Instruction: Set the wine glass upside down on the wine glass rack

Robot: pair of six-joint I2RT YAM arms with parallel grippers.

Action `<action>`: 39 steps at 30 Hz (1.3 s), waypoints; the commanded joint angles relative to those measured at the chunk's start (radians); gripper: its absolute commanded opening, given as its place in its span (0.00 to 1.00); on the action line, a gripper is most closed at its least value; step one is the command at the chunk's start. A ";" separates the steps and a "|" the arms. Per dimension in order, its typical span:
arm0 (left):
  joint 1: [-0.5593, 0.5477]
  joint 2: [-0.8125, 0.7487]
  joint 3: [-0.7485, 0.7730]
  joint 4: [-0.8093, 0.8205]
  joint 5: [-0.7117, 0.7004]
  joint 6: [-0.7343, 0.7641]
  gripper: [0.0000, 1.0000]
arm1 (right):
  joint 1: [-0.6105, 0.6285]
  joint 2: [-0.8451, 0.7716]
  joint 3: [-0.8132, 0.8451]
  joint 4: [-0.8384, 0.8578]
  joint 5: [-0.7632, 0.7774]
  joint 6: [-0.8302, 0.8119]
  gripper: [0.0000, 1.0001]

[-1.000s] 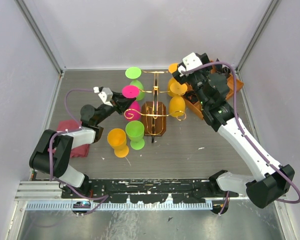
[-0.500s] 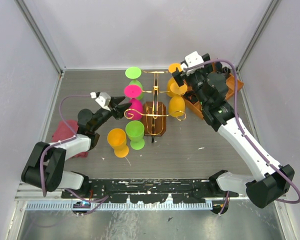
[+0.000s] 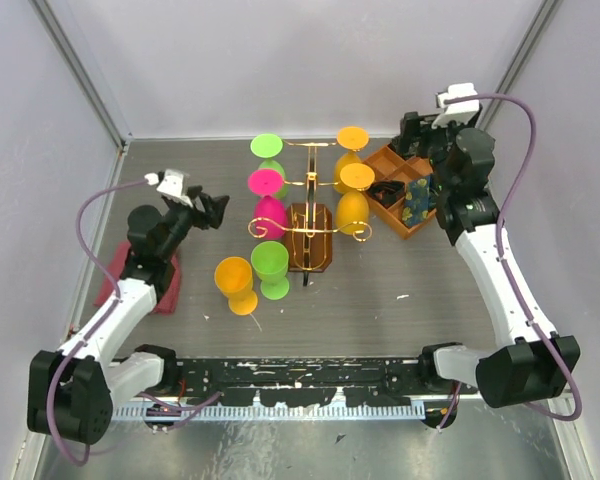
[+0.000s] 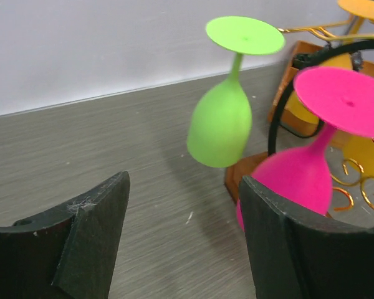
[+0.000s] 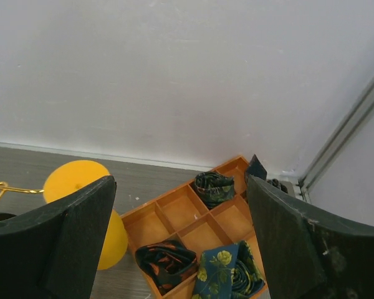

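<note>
Left gripper (image 4: 184, 240) was open and empty, just beside the pink wine glass (image 3: 267, 205). That glass hung bowl-down on the wine glass rack (image 3: 310, 245), its foot resting on a wire arm. Right gripper (image 5: 179, 205) gaped empty over the compartment tray (image 3: 388, 160). Orange glass (image 3: 236, 283) and green glass (image 3: 271, 268) waited on the table.

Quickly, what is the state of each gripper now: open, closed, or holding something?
Left gripper: open, holding nothing.
Right gripper: open, holding nothing.

No readable text, label, brand, number or sign shows in any of the views
</note>
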 commanded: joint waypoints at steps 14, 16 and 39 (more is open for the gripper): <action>0.015 0.030 0.521 -1.320 0.272 0.328 0.74 | -0.098 -0.073 0.056 -0.322 0.135 0.239 0.93; 0.012 0.035 0.567 -1.411 0.261 0.335 0.75 | -0.099 -0.056 0.077 -0.353 0.136 0.254 0.93; -0.111 0.156 0.588 -1.601 0.075 0.295 0.67 | -0.098 -0.070 0.060 -0.402 0.128 0.291 0.93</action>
